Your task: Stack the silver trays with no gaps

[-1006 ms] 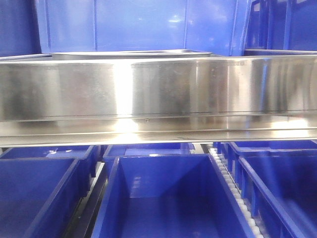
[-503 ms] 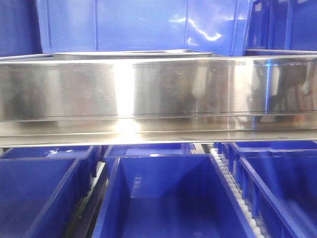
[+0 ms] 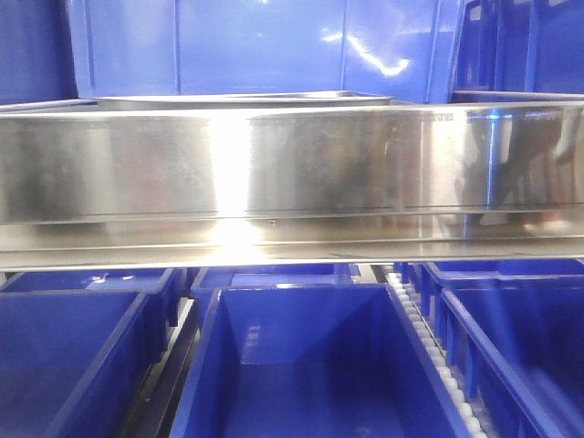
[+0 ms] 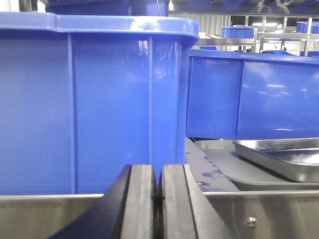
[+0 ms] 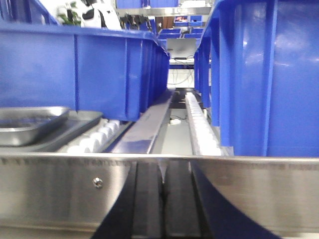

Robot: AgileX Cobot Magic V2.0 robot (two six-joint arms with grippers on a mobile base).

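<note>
Almost nothing has changed in the last second; only reflections on the rail [image 3: 292, 164] shift; your left gripper [image 4: 158, 204] and right gripper [image 5: 163, 204] sit closed, empty; trays [image 4: 284, 157] wait beyond the rail, untouched.

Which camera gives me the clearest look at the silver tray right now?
Left wrist: the silver tray shows its rim and sloped side. The right wrist view catches only a blurred end; the front view shows just a rim edge behind the rail.
</note>
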